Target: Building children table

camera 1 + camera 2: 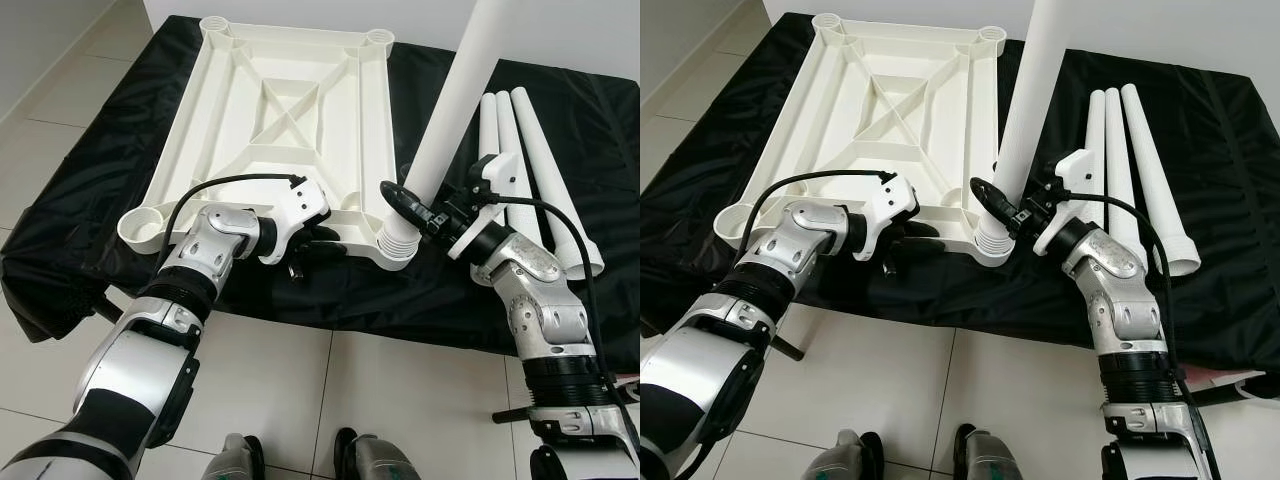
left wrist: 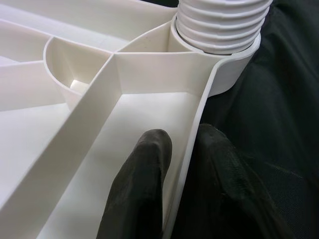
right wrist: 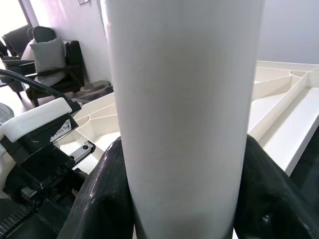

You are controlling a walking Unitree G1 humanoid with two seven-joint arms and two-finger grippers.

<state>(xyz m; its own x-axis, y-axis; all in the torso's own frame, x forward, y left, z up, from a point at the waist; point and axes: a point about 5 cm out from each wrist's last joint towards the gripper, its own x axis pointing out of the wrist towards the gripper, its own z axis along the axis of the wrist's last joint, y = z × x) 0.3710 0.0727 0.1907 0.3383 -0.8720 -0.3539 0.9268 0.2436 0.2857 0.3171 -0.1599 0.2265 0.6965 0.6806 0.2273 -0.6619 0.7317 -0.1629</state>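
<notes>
Right wrist view: the right gripper [image 1: 408,203] clamps one white leg [image 1: 450,110], its threaded end seated in the near corner socket of the upturned tabletop [image 1: 290,110]. The left gripper [image 2: 182,174] pinches that tabletop's near rim. Three spare legs [image 1: 530,160] lie rightward on the black cloth [image 1: 90,170], both arms bent inward.

Black cloth [image 1: 560,120], tiled floor [image 1: 300,400], armchair [image 3: 50,59]

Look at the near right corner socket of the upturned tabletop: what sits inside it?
The threaded end of a white table leg, gripped by the right gripper, sits in the corner socket. How deep the threads go is hidden by the socket wall.
</notes>
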